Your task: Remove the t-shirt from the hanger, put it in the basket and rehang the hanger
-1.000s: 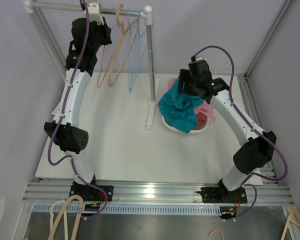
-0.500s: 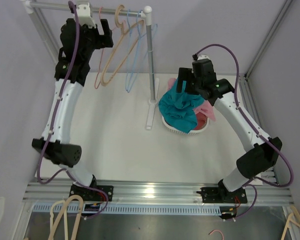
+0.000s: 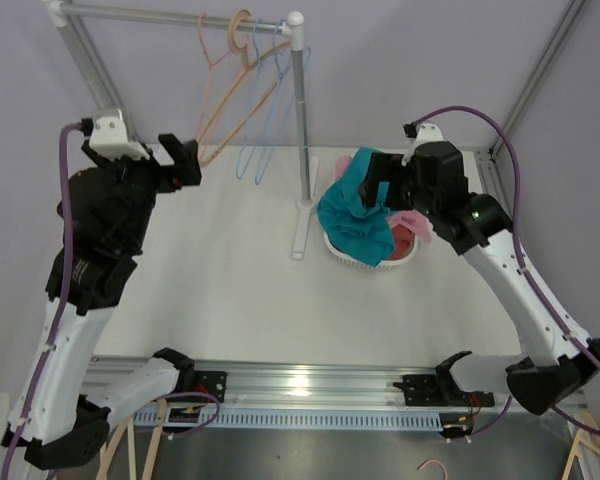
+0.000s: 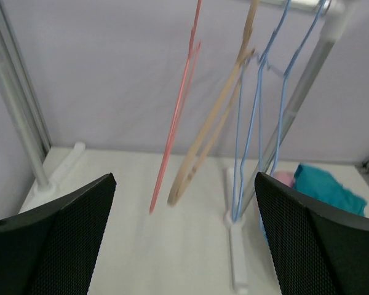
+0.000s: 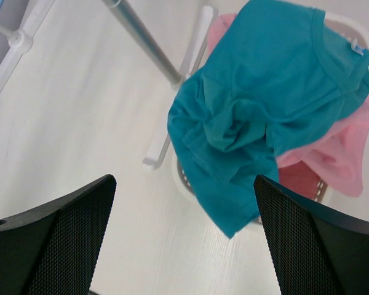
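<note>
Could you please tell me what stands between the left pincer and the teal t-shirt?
The left wrist view shows the empty hangers and the rack's upright post standing between the left pincer and the t-shirt.

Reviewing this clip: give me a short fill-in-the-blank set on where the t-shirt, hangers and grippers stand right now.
The t-shirt draped over the basket is ____ in colour.
The left gripper and right gripper both stand ____.
The hangers on the rail carry ____ garments.
Missing words: teal; open; no.
</note>
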You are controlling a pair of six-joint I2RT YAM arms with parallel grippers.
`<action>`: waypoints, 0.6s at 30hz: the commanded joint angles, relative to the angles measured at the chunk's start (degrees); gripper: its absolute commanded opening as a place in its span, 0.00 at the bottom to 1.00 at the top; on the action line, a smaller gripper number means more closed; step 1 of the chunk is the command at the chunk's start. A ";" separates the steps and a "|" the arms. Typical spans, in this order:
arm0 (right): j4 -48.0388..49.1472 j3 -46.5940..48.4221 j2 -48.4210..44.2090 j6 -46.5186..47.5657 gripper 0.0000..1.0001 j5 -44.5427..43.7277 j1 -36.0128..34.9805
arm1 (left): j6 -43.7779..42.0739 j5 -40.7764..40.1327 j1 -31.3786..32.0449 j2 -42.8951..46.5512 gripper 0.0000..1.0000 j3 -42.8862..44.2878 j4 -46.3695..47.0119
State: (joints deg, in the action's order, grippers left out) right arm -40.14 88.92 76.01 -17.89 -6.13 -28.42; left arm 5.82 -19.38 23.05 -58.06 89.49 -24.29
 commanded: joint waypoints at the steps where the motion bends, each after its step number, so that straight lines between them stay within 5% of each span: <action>1: -0.55 -5.06 -6.73 0.40 0.99 0.86 -2.15 | 4.79 -1.38 1.03 5.22 1.00 -8.71 -5.05; 5: -2.74 -12.35 -15.08 0.14 1.00 0.59 -3.22 | 6.30 0.56 1.03 16.89 0.99 -20.03 -8.30; 9: -5.64 -14.83 -18.43 0.22 0.99 1.12 -3.30 | 6.13 3.11 1.03 23.33 1.00 -22.52 -12.42; 18: -7.41 -20.28 -23.09 -0.04 1.00 2.79 -3.30 | 7.80 5.85 1.03 27.48 0.99 -25.94 -19.30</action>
State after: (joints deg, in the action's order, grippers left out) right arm -46.74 68.97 54.37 -17.96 -4.03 -31.53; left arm 12.25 -15.40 23.68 -30.35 65.67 -40.80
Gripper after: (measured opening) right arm 0.993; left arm 0.994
